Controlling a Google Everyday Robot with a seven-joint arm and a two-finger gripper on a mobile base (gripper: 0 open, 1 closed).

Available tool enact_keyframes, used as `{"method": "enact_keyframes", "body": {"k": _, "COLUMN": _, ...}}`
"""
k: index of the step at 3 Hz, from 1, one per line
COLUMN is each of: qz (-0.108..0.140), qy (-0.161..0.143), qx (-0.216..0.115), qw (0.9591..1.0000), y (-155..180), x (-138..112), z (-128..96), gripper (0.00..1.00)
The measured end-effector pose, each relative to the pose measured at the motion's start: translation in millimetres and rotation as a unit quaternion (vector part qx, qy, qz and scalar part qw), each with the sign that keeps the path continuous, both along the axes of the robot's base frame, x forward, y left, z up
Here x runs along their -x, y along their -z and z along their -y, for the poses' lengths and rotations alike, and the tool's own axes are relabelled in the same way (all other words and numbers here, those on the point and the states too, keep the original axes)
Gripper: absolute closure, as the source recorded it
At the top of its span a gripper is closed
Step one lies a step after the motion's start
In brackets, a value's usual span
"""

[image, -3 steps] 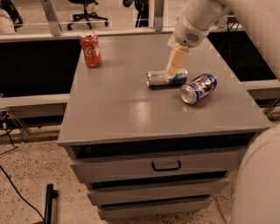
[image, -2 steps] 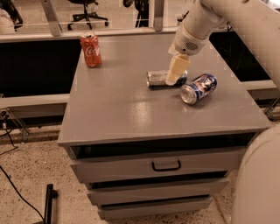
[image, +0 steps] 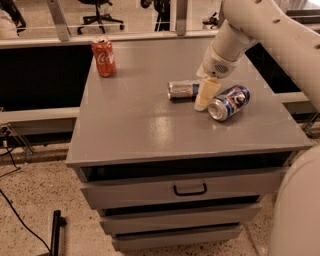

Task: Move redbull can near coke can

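The redbull can (image: 182, 90), slim and silver with blue panels, lies on its side near the middle of the grey cabinet top (image: 140, 125). My gripper (image: 204, 98) hangs from the white arm and is low over the table, right at the can's right end, between it and a fatter dark-blue can. The coke can (image: 103, 57), red with white script, stands upright at the far left corner of the top, well away from the gripper.
A fatter dark-blue can (image: 228, 102) with a red-white logo lies on its side just right of the gripper. The cabinet has drawers (image: 190, 189) below its front edge. Office chairs (image: 97, 12) stand behind a rail at the back.
The gripper has come down and slightly toward the front, ending at the redbull can's right end. The dark-blue can has shifted slightly to the right; the other cans have not moved.
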State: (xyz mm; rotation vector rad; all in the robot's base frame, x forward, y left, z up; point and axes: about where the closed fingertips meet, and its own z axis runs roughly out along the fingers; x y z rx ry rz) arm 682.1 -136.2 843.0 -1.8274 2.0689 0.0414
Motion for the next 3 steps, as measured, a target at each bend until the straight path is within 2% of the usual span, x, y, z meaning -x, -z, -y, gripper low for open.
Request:
{"method": "enact_keyframes", "body": {"k": 1, "qz": -0.007, "qy": 0.006, "qx": 0.002, "qw": 1.0000, "y": 8.9, "x": -1.4, "z": 8.7, "gripper": 0.38}}
{"method": "enact_keyframes", "body": {"k": 3, "qz": -0.007, "qy": 0.005, "qx": 0.002, "qw": 1.0000, "y": 0.1, "x": -1.3, "z": 8.8, "gripper": 0.85}}
